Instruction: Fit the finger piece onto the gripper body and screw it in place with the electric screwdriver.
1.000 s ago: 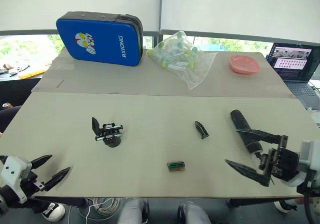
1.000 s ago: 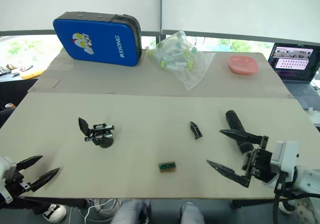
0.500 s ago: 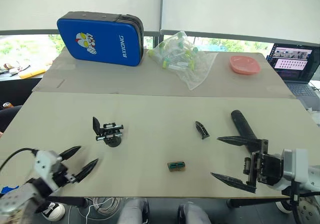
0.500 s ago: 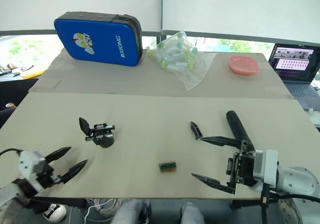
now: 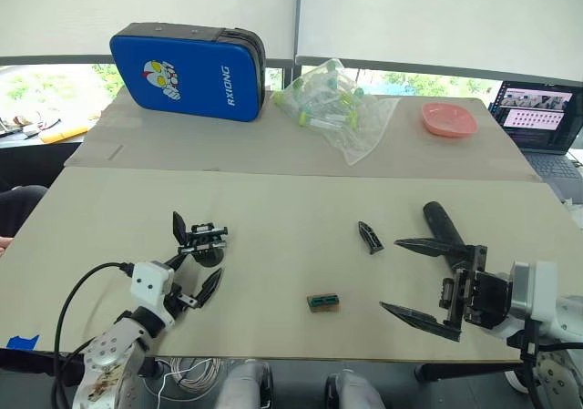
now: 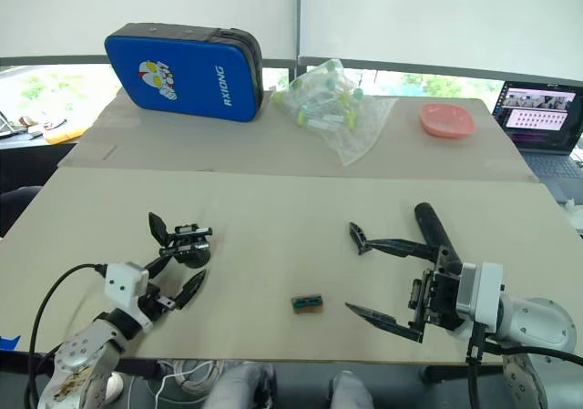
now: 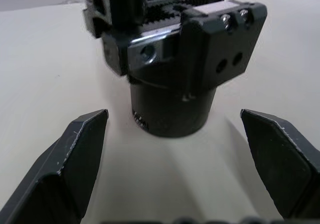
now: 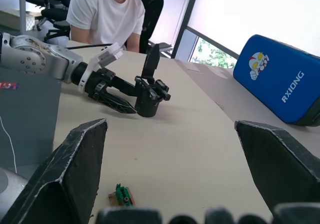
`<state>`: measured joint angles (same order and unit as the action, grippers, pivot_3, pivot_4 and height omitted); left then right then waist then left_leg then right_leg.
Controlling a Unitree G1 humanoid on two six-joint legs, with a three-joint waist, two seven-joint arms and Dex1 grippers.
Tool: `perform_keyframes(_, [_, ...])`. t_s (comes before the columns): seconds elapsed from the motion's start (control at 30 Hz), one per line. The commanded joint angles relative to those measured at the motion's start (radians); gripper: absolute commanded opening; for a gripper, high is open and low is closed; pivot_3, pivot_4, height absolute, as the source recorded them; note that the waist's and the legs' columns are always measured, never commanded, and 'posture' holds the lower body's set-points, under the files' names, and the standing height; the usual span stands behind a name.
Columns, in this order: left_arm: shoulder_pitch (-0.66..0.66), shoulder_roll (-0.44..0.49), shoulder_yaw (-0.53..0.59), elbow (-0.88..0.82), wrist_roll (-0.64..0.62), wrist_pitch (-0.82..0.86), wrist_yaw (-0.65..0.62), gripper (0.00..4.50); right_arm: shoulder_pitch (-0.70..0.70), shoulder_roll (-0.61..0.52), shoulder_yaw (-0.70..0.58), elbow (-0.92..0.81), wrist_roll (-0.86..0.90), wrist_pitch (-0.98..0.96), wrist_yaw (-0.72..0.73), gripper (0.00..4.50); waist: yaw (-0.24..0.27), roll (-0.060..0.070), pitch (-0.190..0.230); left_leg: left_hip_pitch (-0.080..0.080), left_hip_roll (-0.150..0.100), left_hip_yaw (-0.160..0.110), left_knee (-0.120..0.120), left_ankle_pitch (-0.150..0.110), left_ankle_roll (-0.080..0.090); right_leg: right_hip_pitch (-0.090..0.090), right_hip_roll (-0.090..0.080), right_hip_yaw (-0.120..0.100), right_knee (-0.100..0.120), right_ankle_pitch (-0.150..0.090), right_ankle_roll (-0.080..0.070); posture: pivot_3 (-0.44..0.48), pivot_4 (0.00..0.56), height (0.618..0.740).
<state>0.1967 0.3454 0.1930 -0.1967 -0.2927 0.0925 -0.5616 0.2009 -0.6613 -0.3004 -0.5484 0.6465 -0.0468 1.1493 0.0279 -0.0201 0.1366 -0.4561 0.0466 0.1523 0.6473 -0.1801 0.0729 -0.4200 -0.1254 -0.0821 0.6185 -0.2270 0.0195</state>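
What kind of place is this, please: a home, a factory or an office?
Most likely an office or lab used for robot trials. A person sits on an office chair, an open laptop stands at the table edge, and roller blinds cover large windows.
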Motion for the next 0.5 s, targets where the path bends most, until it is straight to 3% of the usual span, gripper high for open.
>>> perform_keyframes(0.03, [-0.027, -0.020, -0.040, 0.010, 0.021, 0.020, 0.036, 4.47, -0.011, -0.013, -0.017, -0.008, 0.010, -0.009, -0.004, 4.50, 0.000, 0.000, 0.000, 0.000, 0.000, 0.000, 0.000, 0.000, 0.000, 0.000, 0.000, 0.000, 0.000, 0.000, 0.000, 0.000, 0.150, 0.740])
perform_keyframes(0.27, [-0.042, -0.037, -0.076, 0.030, 0.047, 0.034, 0.073, 4.47, 0.000, -0.012, -0.021, -0.008, 0.006, -0.019, 0.000, 4.50, 0.011, 0.003, -0.002, 0.000, 0.000, 0.000, 0.001, 0.000, 0.000, 0.000, 0.000, 0.000, 0.001, 0.000, 0.000, 0.000, 0.150, 0.740])
perform_keyframes(0.37, [-0.059, -0.034, -0.085, 0.056, 0.043, 0.036, 0.065, 3.66, 0.012, -0.010, -0.025, -0.009, 0.004, -0.024, 0.002, 4.50, 0.013, 0.005, -0.003, 0.000, 0.000, 0.000, 0.001, 0.000, 0.000, 0.000, 0.000, 0.000, 0.001, 0.000, 0.000, 0.000, 0.150, 0.740])
perform_keyframes(0.47, [-0.076, -0.025, -0.094, 0.082, 0.046, 0.028, 0.049, 2.26, 0.031, -0.008, -0.033, -0.014, 0.002, -0.027, 0.002, 4.50, 0.016, 0.006, -0.004, 0.000, 0.000, 0.000, 0.002, 0.000, 0.000, 0.000, 0.000, 0.000, 0.002, 0.000, 0.001, 0.000, 0.150, 0.740])
perform_keyframes(0.5, [-0.082, -0.021, -0.093, 0.091, 0.046, 0.023, 0.045, 2.27, 0.039, -0.008, -0.038, -0.016, 0.002, -0.028, 0.002, 4.50, 0.017, 0.007, -0.004, 0.000, 0.000, 0.000, 0.003, 0.000, 0.000, 0.000, 0.000, 0.000, 0.003, 0.000, 0.001, 0.000, 0.150, 0.740])
